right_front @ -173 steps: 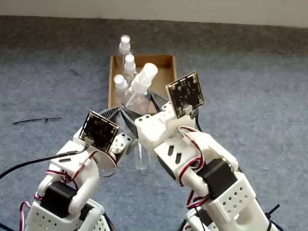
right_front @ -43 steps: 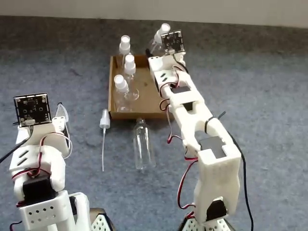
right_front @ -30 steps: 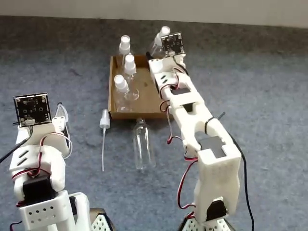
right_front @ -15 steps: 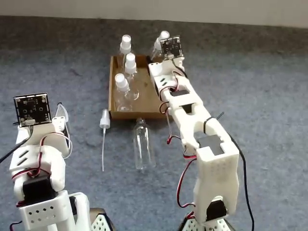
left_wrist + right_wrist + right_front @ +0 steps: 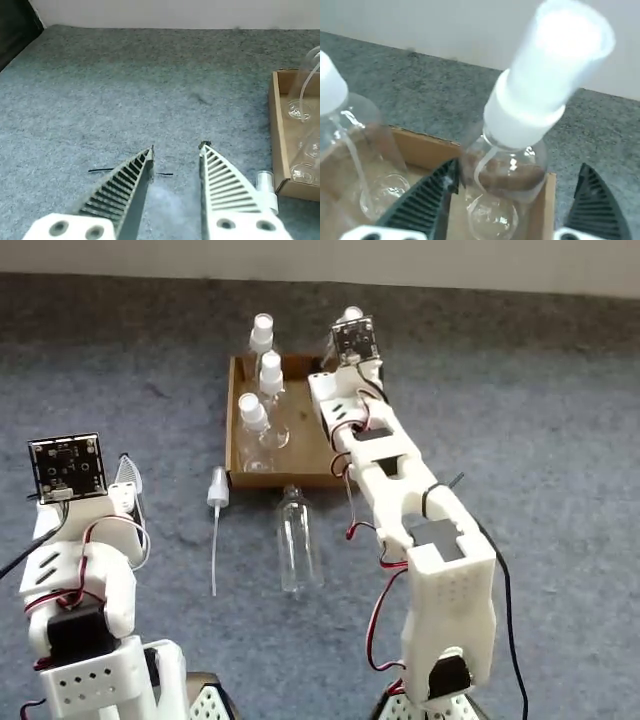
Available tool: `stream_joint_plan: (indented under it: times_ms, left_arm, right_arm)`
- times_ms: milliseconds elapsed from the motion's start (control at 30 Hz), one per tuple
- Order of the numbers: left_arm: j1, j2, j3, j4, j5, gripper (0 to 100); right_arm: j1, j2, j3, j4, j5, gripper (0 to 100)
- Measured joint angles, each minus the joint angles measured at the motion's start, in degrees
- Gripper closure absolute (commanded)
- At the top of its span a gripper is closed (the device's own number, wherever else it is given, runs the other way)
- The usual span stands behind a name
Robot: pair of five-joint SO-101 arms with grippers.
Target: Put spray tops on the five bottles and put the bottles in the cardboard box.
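A cardboard box (image 5: 300,455) lies at the far middle of the carpet. Three capped clear bottles (image 5: 269,375) stand along its left side. My right gripper (image 5: 517,167) is at the box's far right corner, open around a fourth capped bottle (image 5: 507,175); one finger is close against it, the other stands apart. This bottle's white top (image 5: 352,313) peeks over the wrist board. An uncapped bottle (image 5: 296,540) lies on the carpet before the box, a loose spray top (image 5: 217,488) beside it. My left gripper (image 5: 177,147) is open and empty at the near left.
Grey carpet runs all round the box. A thin black tie (image 5: 100,170) lies on it ahead of the left gripper. The box's corner (image 5: 280,125) and the loose spray top (image 5: 265,181) lie off to one side of it. A pale wall bounds the far edge.
The right arm has carried the capped bottle to the box's far right corner and lowered it there. The left arm, earlier beside it, has drawn back to the near left.
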Motion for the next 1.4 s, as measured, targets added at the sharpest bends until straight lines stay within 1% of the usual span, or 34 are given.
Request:
stream_joint_plan:
  times_ms: [367, 533, 633, 700, 833, 1100, 1233, 1400]
  left_arm:
    - [0.00, 0.00, 0.00, 0.00, 0.00, 86]
    - [0.00, 0.00, 0.00, 0.00, 0.00, 86]
    - [0.00, 0.00, 0.00, 0.00, 0.00, 86]
    - [0.00, 0.00, 0.00, 0.00, 0.00, 86]
    - [0.00, 0.00, 0.00, 0.00, 0.00, 86]
    - [0.00, 0.00, 0.00, 0.00, 0.00, 86]
    - [0.00, 0.00, 0.00, 0.00, 0.00, 86]
    - [0.00, 0.00, 0.00, 0.00, 0.00, 86]
  right_arm:
    - [0.09, 0.00, 0.00, 0.35, 0.00, 69.1]
    - [0.00, 0.00, -0.88, 5.89, 0.00, 69.1]
    - [0.00, 0.00, -2.20, 6.86, 0.00, 69.0]
    - [0.00, 0.00, -2.64, 6.86, 0.00, 66.3]
    - [0.00, 0.00, -2.73, 7.03, 0.00, 58.0]
    - [0.00, 0.00, -2.73, 7.12, 0.00, 57.5]
    - [0.00, -0.97, -2.73, 10.55, 0.00, 57.5]
    - [0.09, -5.54, -2.73, 13.27, 0.00, 57.5]
